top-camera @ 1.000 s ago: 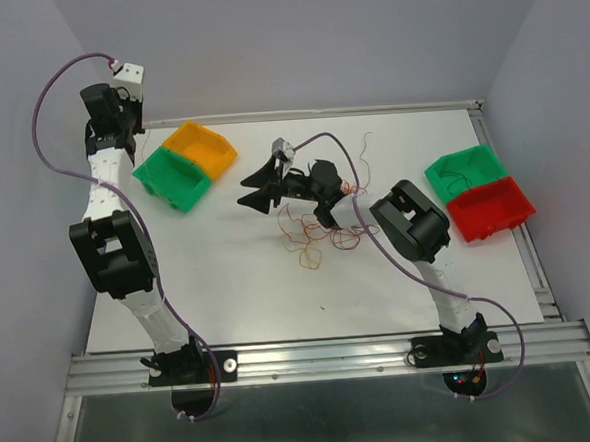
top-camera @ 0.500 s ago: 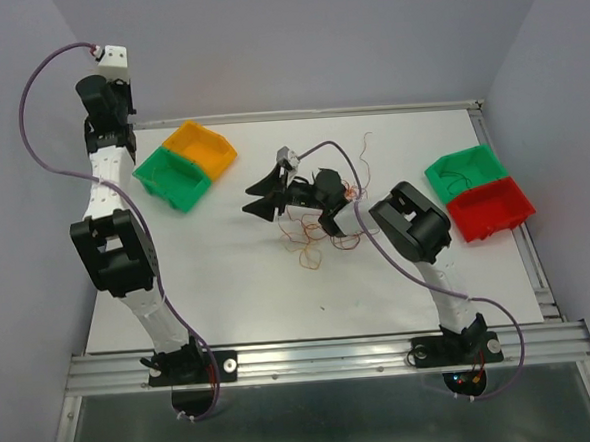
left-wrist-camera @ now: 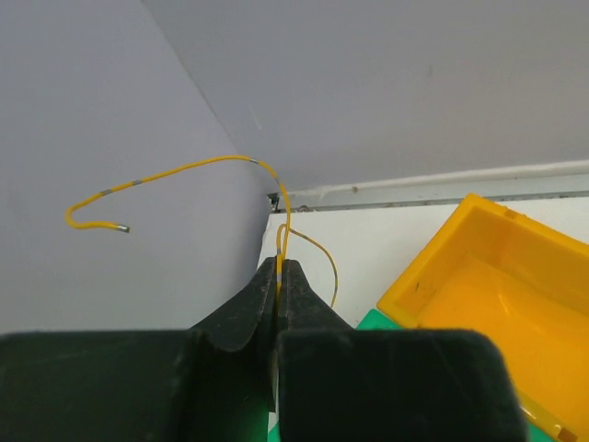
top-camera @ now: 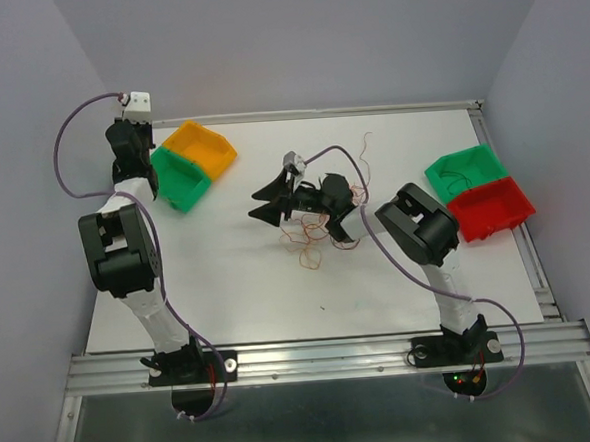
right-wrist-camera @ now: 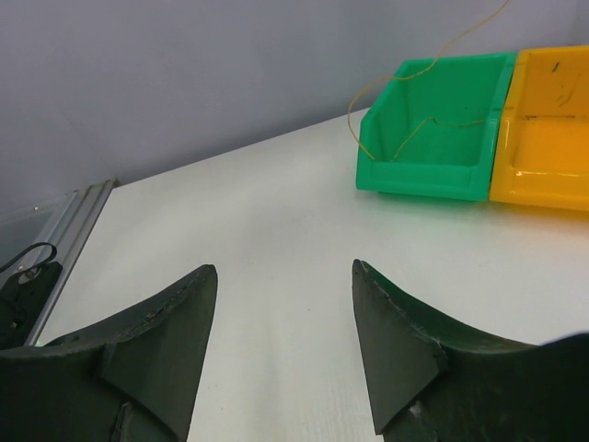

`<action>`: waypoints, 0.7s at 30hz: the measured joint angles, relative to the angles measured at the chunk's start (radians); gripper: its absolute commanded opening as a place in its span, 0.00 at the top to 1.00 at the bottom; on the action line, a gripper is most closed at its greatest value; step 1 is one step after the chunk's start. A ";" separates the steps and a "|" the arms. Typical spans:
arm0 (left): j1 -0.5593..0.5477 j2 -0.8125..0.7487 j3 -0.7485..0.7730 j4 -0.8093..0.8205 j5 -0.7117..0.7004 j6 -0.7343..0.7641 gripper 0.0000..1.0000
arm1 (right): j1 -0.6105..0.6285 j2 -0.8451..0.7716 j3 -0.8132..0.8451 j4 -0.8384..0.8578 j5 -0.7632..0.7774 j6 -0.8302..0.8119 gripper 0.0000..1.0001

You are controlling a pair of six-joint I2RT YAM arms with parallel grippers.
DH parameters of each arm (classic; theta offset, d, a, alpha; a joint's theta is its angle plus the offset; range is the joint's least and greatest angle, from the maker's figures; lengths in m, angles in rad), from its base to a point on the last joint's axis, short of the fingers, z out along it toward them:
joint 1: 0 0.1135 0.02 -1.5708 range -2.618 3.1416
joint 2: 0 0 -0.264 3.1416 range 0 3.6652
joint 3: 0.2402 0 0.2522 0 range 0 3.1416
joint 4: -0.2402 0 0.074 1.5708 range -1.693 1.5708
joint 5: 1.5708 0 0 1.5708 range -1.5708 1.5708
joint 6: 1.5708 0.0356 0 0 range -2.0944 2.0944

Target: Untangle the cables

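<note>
A tangle of thin orange-red wires [top-camera: 311, 242] lies mid-table, partly under my right arm. My right gripper [top-camera: 264, 201] hangs just left of it, pointing left, open and holding nothing; in the right wrist view its fingers [right-wrist-camera: 166, 341] spread over bare table. My left gripper [left-wrist-camera: 279, 267] is shut on a thin yellow wire [left-wrist-camera: 198, 166] that arcs up against the left wall. It hovers by the left edge of the green bin [top-camera: 177, 178], its fingertips hidden in the top view. More yellow wire [right-wrist-camera: 419, 129] dips into that green bin [right-wrist-camera: 433, 129].
An orange-yellow bin [top-camera: 202, 148] adjoins the green one at the back left. A green bin [top-camera: 467, 170] and a red bin [top-camera: 490, 209] sit at the right edge. The wall stands close behind the left arm. One loose strand [top-camera: 366, 152] trails toward the back.
My left arm has come down from high against the wall to the green bin's edge, still holding the yellow wire. The right gripper has barely shifted and stays open.
</note>
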 measured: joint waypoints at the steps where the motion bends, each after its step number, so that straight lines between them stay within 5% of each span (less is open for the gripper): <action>1: 0.000 -0.004 -0.001 0.006 0.006 -0.005 1.00 | 0.000 -0.005 -0.010 0.000 0.003 -0.001 0.34; 12: 0.000 -0.238 -0.246 0.092 0.132 0.010 1.00 | 0.000 -0.035 -0.082 0.015 0.019 -0.014 0.34; 21: 0.000 -0.236 -0.239 -0.134 0.174 0.054 1.00 | 0.000 -0.051 -0.107 0.017 0.024 -0.014 0.34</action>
